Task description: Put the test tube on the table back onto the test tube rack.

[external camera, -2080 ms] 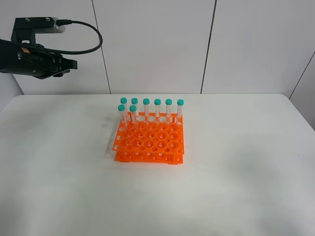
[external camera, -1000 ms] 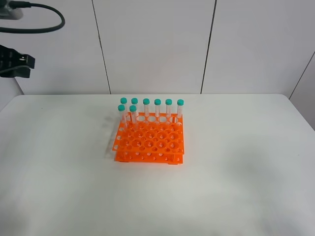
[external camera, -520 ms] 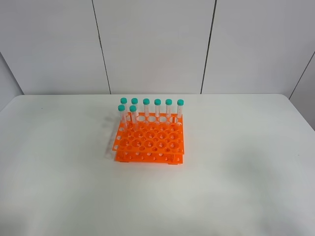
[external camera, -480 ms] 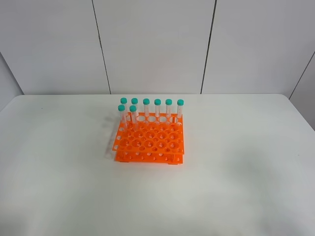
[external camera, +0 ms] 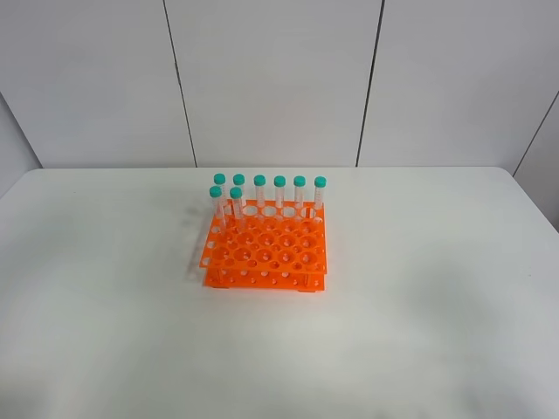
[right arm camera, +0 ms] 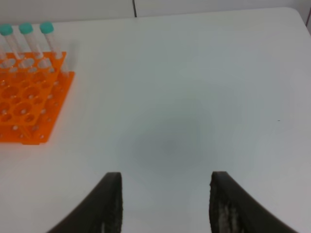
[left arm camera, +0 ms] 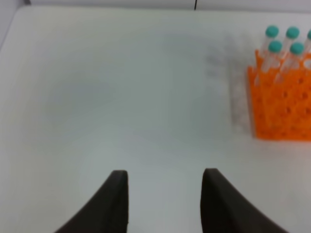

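The orange test tube rack stands in the middle of the white table. Several teal-capped test tubes stand upright along its far side, two of them one row nearer. No test tube lies on the table in any view. My left gripper hangs open and empty above the bare table, with the rack well off to one side. The right gripper is also open and empty, apart from the rack. Neither arm shows in the exterior high view.
White wall panels rise behind the table's far edge. Bare tabletop surrounds the rack on all sides.
The left arm, seen at the upper left two seconds ago, has drawn out of the exterior high view. The rack and tubes have not moved.
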You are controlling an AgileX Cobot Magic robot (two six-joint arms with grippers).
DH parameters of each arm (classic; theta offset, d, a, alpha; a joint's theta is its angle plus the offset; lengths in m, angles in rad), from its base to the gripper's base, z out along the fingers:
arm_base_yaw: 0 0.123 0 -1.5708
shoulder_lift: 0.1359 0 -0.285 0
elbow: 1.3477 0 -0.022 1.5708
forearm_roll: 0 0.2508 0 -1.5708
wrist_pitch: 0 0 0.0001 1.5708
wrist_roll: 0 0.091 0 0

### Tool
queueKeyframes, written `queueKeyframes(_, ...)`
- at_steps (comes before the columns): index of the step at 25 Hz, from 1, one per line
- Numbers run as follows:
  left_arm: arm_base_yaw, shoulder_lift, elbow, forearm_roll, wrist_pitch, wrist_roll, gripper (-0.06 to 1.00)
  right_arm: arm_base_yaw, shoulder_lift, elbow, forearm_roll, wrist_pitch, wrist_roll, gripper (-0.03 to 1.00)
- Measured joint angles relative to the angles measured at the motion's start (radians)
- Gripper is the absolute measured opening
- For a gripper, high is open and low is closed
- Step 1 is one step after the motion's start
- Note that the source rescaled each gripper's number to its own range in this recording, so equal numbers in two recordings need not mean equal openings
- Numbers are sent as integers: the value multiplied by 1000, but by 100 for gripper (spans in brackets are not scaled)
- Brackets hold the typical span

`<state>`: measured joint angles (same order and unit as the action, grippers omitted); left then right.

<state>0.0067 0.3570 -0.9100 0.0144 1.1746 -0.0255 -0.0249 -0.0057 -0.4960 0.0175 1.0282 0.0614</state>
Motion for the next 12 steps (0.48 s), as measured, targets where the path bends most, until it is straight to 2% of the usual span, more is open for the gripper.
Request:
queueKeyframes(4, 0, -90, 87, 2, 38, -6, 66, 0, 0, 0, 0, 0, 0, 100)
queueKeyframes(12, 0, -211, 202, 2, 46, -9, 66, 0, 0, 0, 0, 0, 0, 100)
